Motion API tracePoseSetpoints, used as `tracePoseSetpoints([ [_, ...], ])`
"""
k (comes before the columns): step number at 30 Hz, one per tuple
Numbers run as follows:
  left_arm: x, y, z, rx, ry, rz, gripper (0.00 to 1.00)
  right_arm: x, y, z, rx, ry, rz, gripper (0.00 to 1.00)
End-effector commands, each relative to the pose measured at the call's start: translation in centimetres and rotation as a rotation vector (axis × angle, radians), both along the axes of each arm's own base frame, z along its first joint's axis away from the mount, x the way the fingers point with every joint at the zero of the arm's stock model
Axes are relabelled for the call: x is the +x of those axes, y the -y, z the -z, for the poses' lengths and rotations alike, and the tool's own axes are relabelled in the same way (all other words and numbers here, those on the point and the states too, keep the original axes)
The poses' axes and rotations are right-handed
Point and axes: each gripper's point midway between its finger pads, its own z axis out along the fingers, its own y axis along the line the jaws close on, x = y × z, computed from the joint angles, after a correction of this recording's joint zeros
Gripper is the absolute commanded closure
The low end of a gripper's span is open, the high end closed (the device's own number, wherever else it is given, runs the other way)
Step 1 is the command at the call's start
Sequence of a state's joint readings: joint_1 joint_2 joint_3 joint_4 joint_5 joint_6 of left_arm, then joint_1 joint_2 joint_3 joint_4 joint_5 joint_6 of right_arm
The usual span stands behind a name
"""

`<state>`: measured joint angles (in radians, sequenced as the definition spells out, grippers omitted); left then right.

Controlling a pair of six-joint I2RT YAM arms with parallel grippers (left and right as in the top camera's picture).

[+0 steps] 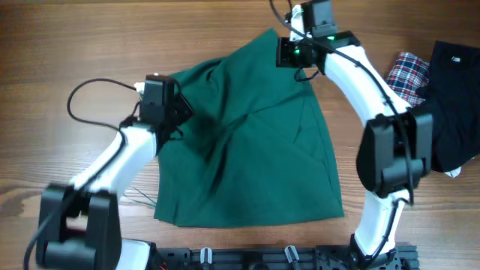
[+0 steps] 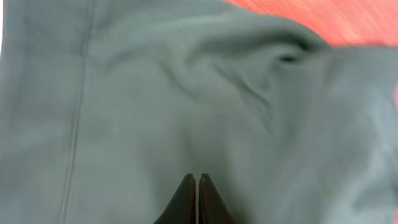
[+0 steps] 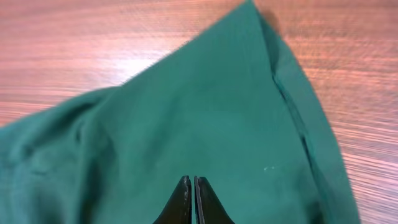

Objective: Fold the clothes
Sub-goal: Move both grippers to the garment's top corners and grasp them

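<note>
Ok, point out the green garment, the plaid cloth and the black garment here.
green garment (image 1: 259, 150), overhead view, on its flat middle.
plaid cloth (image 1: 406, 72), overhead view, on its checked patch.
black garment (image 1: 457, 86), overhead view, on its upper middle.

A wooden table (image 1: 75, 45) with brown grain running left to right fills the overhead view. At its right edge lies a red, white and blue plaid cloth (image 1: 405, 73), bunched up, with a black garment (image 1: 454, 97) touching it on the right and running out of the picture. A small white scrap (image 1: 453, 174) shows just below the black garment. A black rail (image 1: 247, 257) runs along the near edge of the table. In the right wrist view the same wood (image 3: 93, 37) shows a pale glare, and in the left wrist view it (image 2: 323, 18) looks orange-red and blurred
</note>
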<state>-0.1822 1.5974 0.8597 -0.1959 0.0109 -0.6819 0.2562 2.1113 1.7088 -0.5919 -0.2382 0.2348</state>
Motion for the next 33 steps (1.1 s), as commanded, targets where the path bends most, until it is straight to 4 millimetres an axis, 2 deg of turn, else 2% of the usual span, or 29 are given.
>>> tracePoseSetpoints([
  [1,4.0,-1.9,-0.4,0.060,0.047,0.013,0.96,0.5,1.0,2.5,-0.055,-0.050,0.068,0.96],
  [3,5.6,-2.1,-0.5,0.084,0.064,0.036,0.96,0.3,1.1,3.9,-0.058,-0.083,0.081,0.96],
  [7,9.0,-1.9,-0.5,0.097,0.129,0.053,0.96,0.0,1.4,5.2,-0.075,-0.116,0.090,0.96],
  [10,10.5,-1.5,0.9,0.087,0.130,0.059,0.96,-0.3,1.9,5.5,-0.097,-0.131,0.107,0.96],
  [12,10.7,-0.8,2.4,0.055,0.100,0.088,0.96,-0.5,2.1,5.6,-0.107,-0.140,0.110,0.96],
  [16,10.5,-0.8,5.1,0.057,0.045,0.090,0.96,-0.7,2.2,5.9,-0.110,-0.150,0.109,0.96],
  [19,10.5,-1.1,5.4,0.066,0.043,0.094,0.96,-0.7,2.2,6.1,-0.111,-0.153,0.109,0.96],
  [25,10.7,-3.8,5.8,0.070,0.033,0.042,0.96,-1.5,2.8,9.1,-0.142,-0.217,0.139,0.96],
  [29,10.7,-6.0,6.1,0.072,0.024,-0.003,0.96,-1.9,4.7,9.8,-0.218,-0.241,0.221,0.96],
  [33,11.3,-8.3,5.7,0.089,0.054,-0.027,0.95,-2.5,5.6,10.1,-0.243,-0.270,0.234,0.96],
])
